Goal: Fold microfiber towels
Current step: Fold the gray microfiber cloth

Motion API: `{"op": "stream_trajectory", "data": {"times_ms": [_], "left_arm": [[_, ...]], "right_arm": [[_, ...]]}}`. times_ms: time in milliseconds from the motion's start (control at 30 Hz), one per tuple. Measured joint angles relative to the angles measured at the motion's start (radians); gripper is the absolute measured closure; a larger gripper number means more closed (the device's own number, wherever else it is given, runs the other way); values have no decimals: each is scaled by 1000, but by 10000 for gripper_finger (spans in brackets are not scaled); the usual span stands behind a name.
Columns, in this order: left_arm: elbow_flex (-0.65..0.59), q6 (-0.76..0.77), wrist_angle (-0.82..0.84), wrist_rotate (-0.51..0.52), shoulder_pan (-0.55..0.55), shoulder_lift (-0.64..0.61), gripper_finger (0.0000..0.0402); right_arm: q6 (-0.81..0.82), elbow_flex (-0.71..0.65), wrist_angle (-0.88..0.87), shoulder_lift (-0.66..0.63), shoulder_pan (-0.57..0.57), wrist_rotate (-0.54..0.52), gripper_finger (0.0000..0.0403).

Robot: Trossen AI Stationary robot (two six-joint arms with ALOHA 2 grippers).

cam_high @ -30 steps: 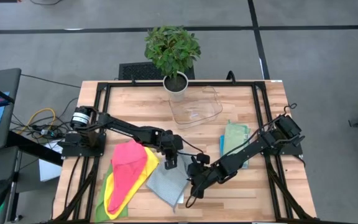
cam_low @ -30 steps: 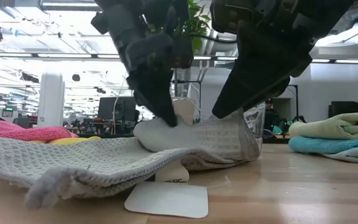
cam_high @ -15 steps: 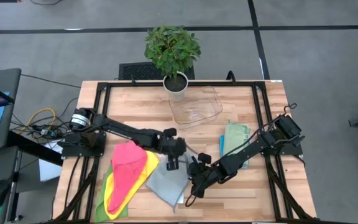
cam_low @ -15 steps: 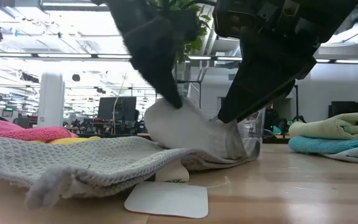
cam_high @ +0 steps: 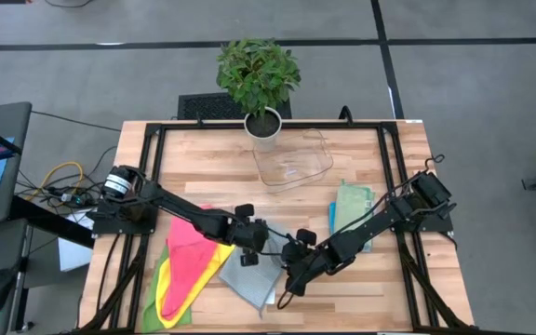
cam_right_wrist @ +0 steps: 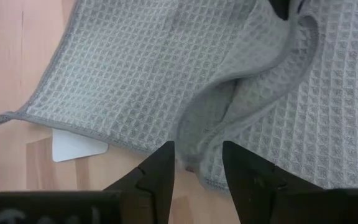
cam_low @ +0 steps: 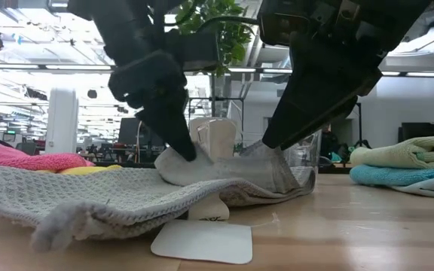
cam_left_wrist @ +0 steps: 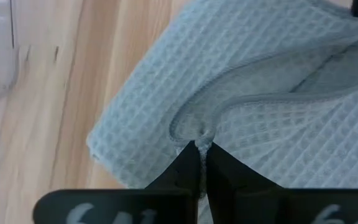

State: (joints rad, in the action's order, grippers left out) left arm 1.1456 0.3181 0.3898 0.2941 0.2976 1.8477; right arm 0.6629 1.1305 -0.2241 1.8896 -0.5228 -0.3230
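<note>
We logged the grey waffle towel (cam_high: 249,274) spread on the wooden surface (cam_high: 203,158) toward its front edge, between the pink and yellow towels (cam_high: 186,270) on one side and the stack of folded green and blue towels (cam_high: 352,209) on the other.

Change noted: over the last second the left claw (cam_left_wrist: 201,147) had shut fully, its fingers meeting on a puckered fold of the towel's hem. In the level view it had also travelled from near the right claw toward the pink pile, and the raised hump of cloth it carried had sunk lower and been drawn along with it.

The right claw (cam_right_wrist: 196,167) had not shifted. Its fingers stood partly apart, straddling a ridge of the same towel near its edge; we could not tell whether they truly pinched it or only pressed beside it.

Our reading: the far edge was being pulled over the body of the cloth, so a first fold was under way but not laid flat. The towel was bunched between the two claws, not creased.

Writing: pale characters showed on the black bar at the foot of each wrist picture, cut off and unreadable. A small white card (cam_low: 202,242) lay flat by the towel's near edge, blank as far as we could see. A pale label with dark marks showed under the grey towel's near edge.
</note>
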Motion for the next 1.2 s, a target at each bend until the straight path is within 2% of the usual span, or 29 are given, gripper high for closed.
{"op": "stream_trajectory", "data": {"times_ms": [467, 733, 900, 1200], "left_arm": [[-3, -7, 24, 9, 95, -2, 397], [-3, 21, 76, 9, 112, 0, 397], [-3, 42, 101, 31, 129, 1, 397], [-3, 19, 129, 62, 131, 2, 397]], "right_arm": [[-4, 0, 107, 0, -10, -46, 243], [-3, 0, 106, 0, -5, -47, 243], [17, 0, 115, 6, -6, -111, 243], [18, 0, 158, 48, -3, -127, 243]]}}
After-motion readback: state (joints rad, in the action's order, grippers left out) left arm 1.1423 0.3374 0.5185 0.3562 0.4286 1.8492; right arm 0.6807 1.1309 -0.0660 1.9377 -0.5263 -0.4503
